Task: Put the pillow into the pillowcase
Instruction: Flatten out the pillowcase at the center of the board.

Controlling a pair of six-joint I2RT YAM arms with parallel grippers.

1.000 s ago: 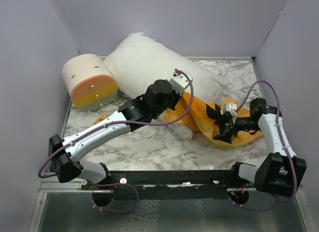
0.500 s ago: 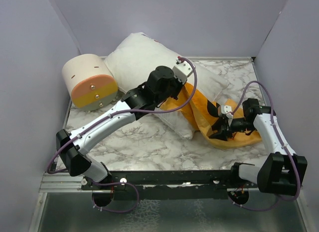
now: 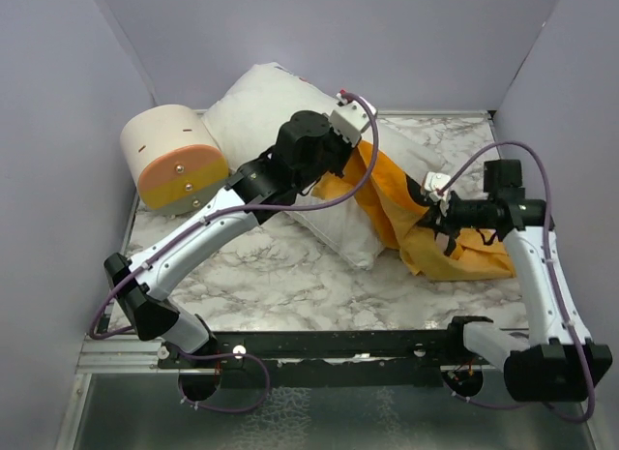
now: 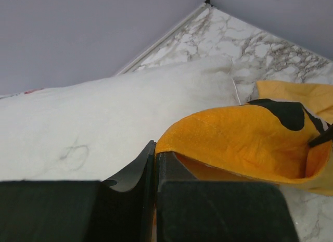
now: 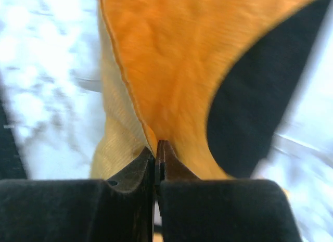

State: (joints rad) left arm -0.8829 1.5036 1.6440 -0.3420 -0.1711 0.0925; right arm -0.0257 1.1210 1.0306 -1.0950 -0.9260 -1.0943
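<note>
As the left gripper (image 4: 155, 154) and right gripper (image 5: 156, 144) each clamp the orange pillowcase (image 3: 392, 203) (jaws tight on fabric), I see it stretched between them, draped over the white pillow (image 3: 261, 111), which lies toward the tabletop's (image 3: 290, 276) far edge.

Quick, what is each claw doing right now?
Left gripper: shut, pinching the pillowcase edge.
Right gripper: shut on the pillowcase too.

Right gripper (image 5: 155, 150) clamped on pillowcase (image 5: 166, 65) edge; black print (image 5: 244, 96) right of gripper, blurred marble table (image 5: 41, 60) left.
</note>
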